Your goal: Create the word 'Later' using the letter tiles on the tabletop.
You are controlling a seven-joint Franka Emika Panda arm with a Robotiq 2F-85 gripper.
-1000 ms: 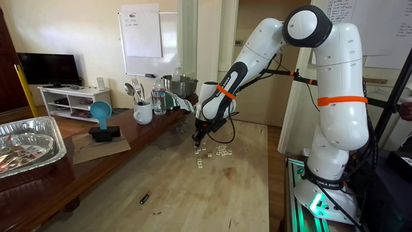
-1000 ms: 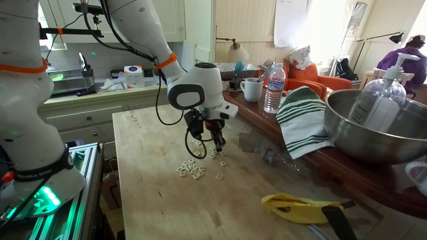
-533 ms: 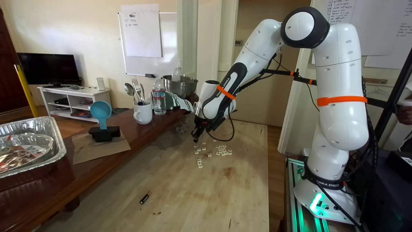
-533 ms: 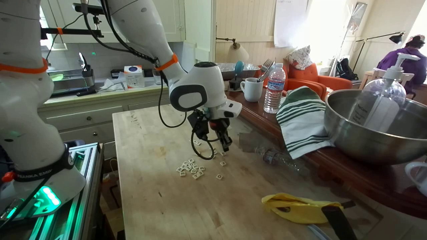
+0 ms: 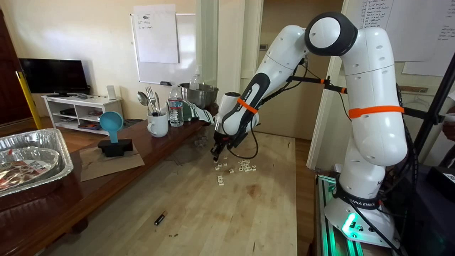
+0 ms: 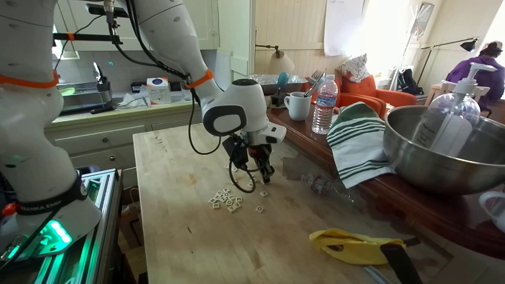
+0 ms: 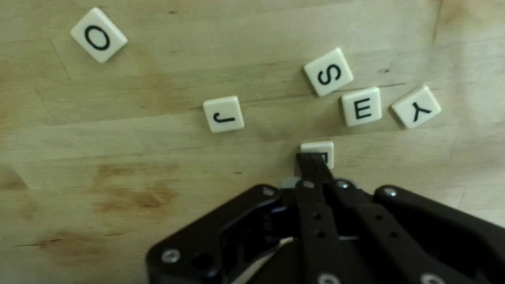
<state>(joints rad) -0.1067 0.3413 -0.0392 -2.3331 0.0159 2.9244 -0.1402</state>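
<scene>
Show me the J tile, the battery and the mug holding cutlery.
J tile (image 7: 224,114): wrist view, its lettered face.
Battery (image 5: 160,218): in an exterior view, middle of its casing.
Mug (image 5: 160,124): in an exterior view, its white outer wall.

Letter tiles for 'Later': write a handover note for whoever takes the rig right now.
End effector: shut, at a half-hidden tile in the wrist view; contact unclear.
Where: tiles O, J, S, E and Y lie separately there too; a tile cluster sits on the tabletop in both exterior views.
Done: perhaps the word's start, a short row in an exterior view; letters too small to read.
Left: likely finishing that row; 'Later' isn't confirmed.
</scene>
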